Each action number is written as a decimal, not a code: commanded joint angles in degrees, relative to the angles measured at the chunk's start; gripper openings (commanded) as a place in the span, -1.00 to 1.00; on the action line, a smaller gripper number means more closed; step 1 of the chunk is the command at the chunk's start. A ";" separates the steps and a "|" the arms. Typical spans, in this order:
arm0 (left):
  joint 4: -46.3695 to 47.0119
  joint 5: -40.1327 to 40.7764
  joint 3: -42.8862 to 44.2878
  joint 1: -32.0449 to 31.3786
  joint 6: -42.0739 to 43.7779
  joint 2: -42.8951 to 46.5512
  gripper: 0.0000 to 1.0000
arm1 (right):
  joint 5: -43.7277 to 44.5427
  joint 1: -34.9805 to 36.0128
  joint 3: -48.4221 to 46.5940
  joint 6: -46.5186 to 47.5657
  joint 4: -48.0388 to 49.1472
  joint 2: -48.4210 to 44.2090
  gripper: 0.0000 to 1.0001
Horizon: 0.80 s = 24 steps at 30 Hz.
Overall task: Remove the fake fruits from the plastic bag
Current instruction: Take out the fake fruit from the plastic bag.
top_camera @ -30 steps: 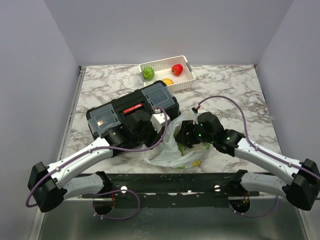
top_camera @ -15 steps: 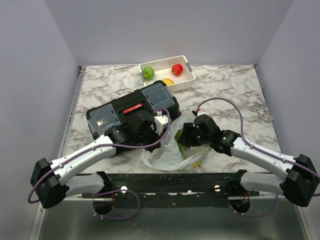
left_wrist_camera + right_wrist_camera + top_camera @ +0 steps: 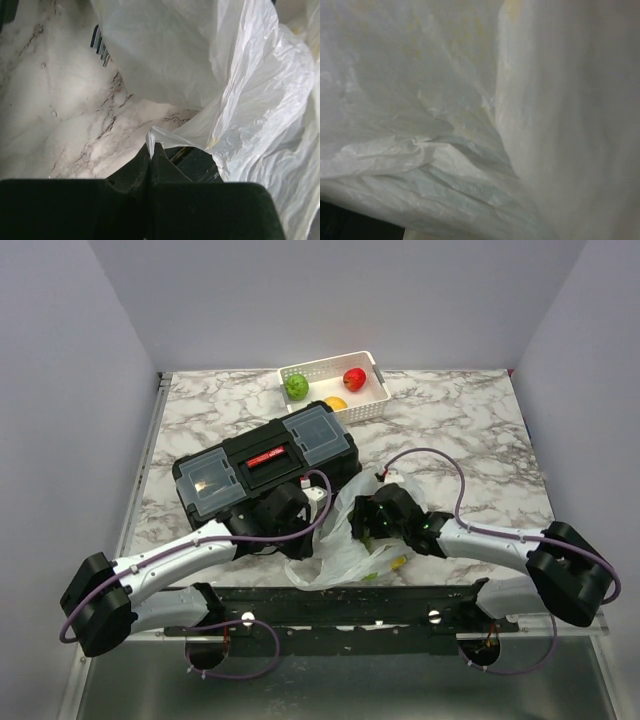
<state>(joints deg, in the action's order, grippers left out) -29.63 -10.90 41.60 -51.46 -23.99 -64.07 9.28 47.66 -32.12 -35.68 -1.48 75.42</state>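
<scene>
The white crinkly plastic bag (image 3: 340, 545) lies near the front edge between both arms. My left gripper (image 3: 308, 518) is shut on a fold of its rim (image 3: 151, 146), holding the mouth up. My right gripper (image 3: 364, 524) is pushed into the bag's mouth. The right wrist view is filled with the bag's plastic (image 3: 445, 150), showing faint yellowish patches and no fingers. A yellow-green fruit (image 3: 396, 562) shows through the bag's lower right corner. Green (image 3: 296, 386), red (image 3: 354, 378) and orange (image 3: 336, 403) fruits lie in the white basket (image 3: 372, 400).
A black toolbox (image 3: 265, 462) with clear lid compartments stands just behind the left gripper and the bag. The basket is at the back centre. Grey walls enclose the marble table (image 3: 480, 440) on three sides. The right arm's cable (image 3: 440, 455) loops above it.
Both grippers have moved nearer the front edge. The right one has gone deeper into the bag's mouth, and the left one has drawn the rim along with it.
</scene>
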 commanded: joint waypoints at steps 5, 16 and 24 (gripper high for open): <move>4.70 3.72 -2.86 -0.39 -4.55 0.62 -1.00 | 15.72 1.88 1.28 -5.47 4.34 3.96 -0.14; 6.53 5.87 -4.17 -0.39 -3.66 3.57 -1.00 | 5.52 1.87 4.33 -4.56 7.29 -16.68 -0.89; 4.59 9.15 -1.19 -0.37 -1.47 5.22 -1.00 | 1.43 1.85 2.61 -0.73 -2.34 -27.69 -0.99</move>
<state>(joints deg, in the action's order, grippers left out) -24.34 -5.21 38.24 -51.51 -27.03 -60.38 15.05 49.52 -28.21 -39.29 1.85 50.11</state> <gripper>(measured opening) 0.003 0.154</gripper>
